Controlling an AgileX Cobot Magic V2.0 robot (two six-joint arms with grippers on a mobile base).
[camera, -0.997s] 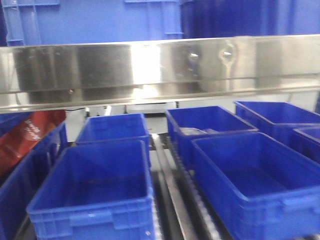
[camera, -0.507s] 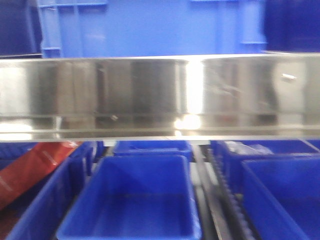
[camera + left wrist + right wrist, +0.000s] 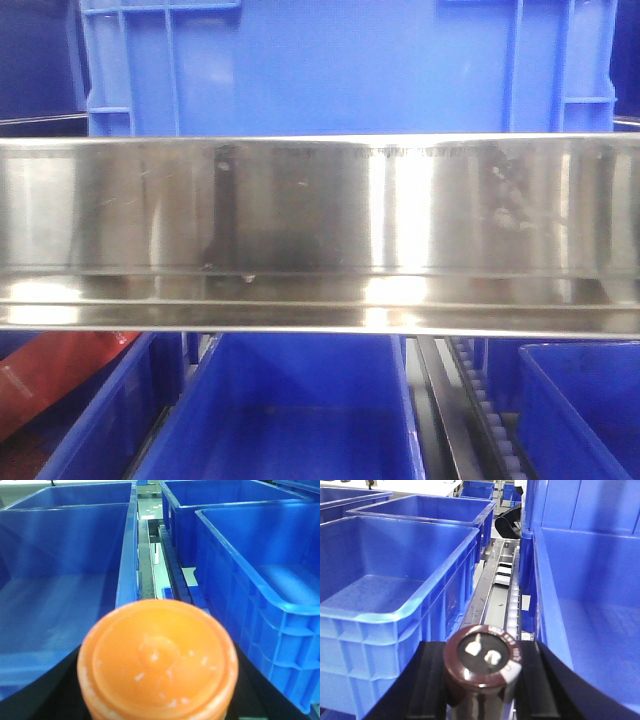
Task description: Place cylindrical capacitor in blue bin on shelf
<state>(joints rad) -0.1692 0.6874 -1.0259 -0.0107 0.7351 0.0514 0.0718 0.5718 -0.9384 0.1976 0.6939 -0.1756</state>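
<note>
Left wrist: orange capacitor [image 3: 157, 660], perhaps scuffed.

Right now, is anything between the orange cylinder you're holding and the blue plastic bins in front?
Nothing visible blocks it. The orange cylindrical capacitor faces the gap between the left blue plastic bin and the right blue plastic bin, both open-topped; it would probably need shifting sideways over a rim.

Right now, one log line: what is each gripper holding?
left gripper: holds orange cylindrical capacitor | right gripper: holds brown cylinder | blue bins: flanking both | capacitor: not yet binned
</note>
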